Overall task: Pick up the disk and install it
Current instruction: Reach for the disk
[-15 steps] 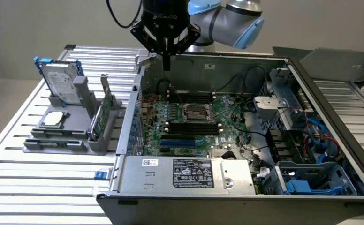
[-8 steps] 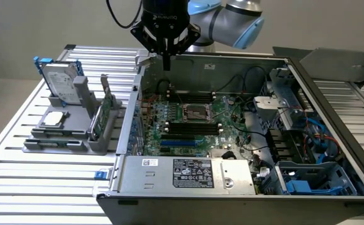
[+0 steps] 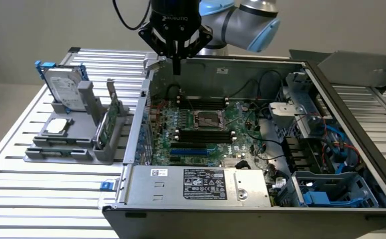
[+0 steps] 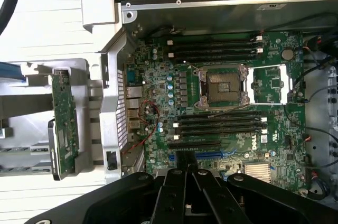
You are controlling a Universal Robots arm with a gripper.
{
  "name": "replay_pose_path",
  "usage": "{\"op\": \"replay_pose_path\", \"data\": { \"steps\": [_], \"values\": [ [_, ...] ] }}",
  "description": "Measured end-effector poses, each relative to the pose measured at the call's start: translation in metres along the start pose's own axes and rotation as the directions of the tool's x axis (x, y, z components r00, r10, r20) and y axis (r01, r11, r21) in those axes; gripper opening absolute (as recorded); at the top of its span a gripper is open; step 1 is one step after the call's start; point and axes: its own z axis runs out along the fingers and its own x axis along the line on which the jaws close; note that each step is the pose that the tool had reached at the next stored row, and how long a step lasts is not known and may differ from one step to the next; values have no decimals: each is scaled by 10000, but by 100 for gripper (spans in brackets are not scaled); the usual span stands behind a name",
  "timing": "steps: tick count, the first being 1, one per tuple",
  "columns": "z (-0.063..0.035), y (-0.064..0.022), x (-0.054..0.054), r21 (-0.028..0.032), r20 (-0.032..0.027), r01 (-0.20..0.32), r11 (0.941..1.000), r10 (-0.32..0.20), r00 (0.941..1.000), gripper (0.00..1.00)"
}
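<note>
The fingers (image 3: pixel 176 64) are seen closed on nothing. The disk (image 3: pixel 65 83), set upright well aside of them, is judged stiff, weighty, shock-sensitive. It is best gripped across its flat faces.

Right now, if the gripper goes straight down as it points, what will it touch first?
Probably the motherboard inside the open computer case, near its blue slot. The gripper hangs above it with nothing between, though depth is unclear.

disk (image 3: pixel 65 85): silver metal, matt | holder (image 3: pixel 73 150): grey plastic, matt | table (image 3: pixel 27 201): ribbed metal
</note>
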Motion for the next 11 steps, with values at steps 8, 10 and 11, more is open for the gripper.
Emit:
{"op": "replay_pose_path", "data": {
  "steps": [8, 10, 11],
  "values": [
    [0, 0, 0, -1, 1, 0, 10000, 0, 10000, 11],
    [0, 0, 0, -1, 1, 0, 10000, 0, 10000, 11],
    [0, 0, 0, 0, 0, 0, 10000, 0, 10000, 11]
  ]
}}
